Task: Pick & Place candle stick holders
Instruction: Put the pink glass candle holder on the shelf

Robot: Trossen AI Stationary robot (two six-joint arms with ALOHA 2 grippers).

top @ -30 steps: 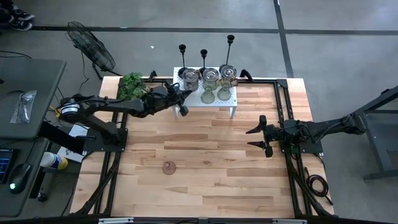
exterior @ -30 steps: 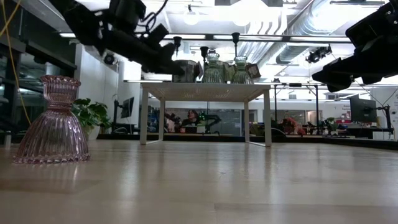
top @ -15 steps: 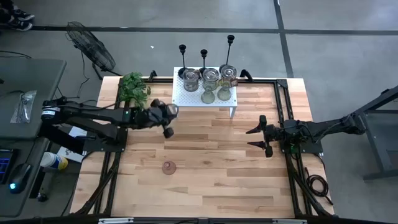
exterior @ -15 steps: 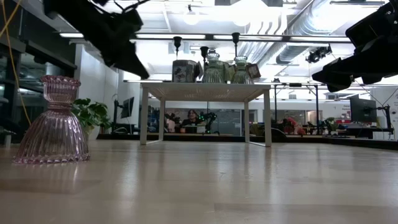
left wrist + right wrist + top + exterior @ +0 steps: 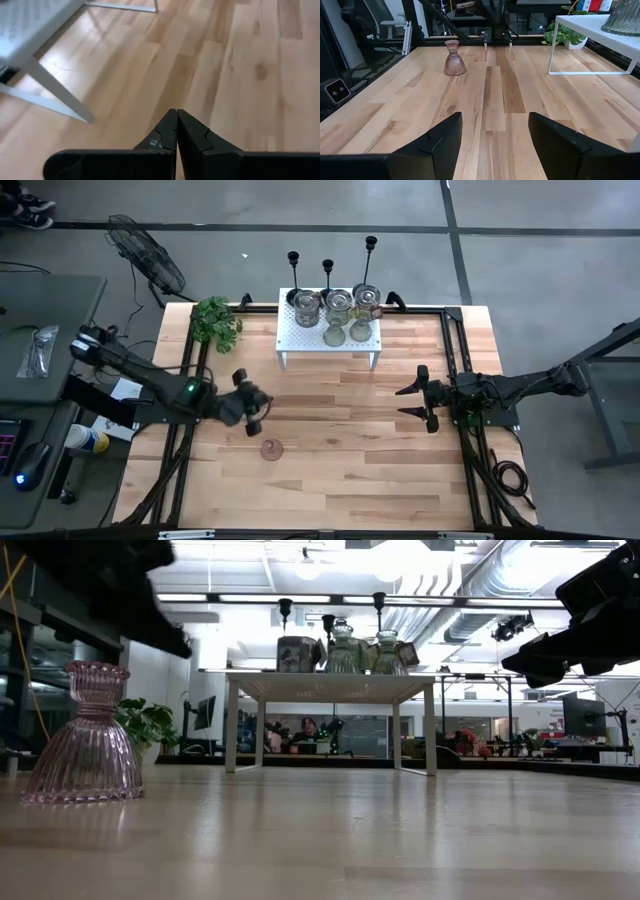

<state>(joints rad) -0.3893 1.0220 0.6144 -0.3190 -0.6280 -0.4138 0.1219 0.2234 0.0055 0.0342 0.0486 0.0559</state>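
The pinkish holder [image 5: 271, 449] stands upright on the counter [image 5: 340, 470], well clear of the white shelf [image 5: 300, 340]. The left gripper [image 5: 256, 417], fingers closed and empty, hovers just shelfward of it, nearer than the open, waiting right gripper [image 5: 412, 402].

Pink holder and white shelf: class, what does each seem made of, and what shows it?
Pink holder: probably glass, glossy, ribbed; light passes through it. White shelf: likely painted metal; thin perforated top and slim legs.
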